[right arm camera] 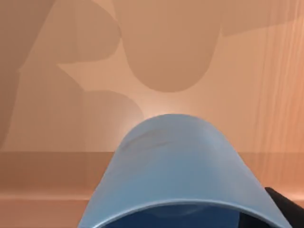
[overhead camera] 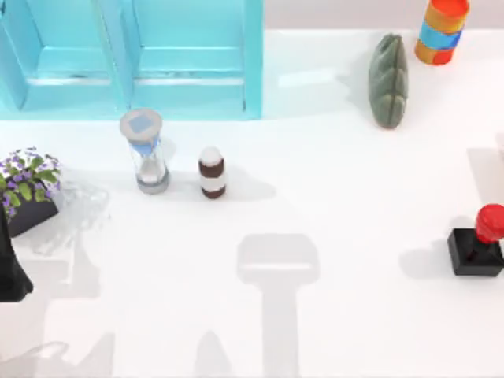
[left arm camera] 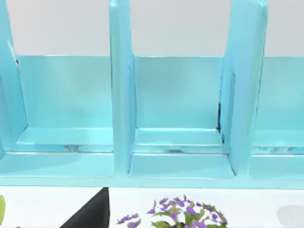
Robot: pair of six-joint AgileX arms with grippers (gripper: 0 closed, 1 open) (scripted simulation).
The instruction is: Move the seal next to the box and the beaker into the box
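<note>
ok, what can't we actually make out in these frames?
- Right gripper's fingers: the blue cup blocks most of them in the right wrist view.
- Where the cup sits on the table: top view doesn't settle it.
- Left arm: cut off by the top view's left edge.

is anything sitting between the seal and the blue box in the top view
Nothing visible blocks it. The seal stands at the table's right edge, and the white tabletop between it and the box at upper left is bare. The brown-and-white bottle and hourglass stand below the box front, off that line.
</note>
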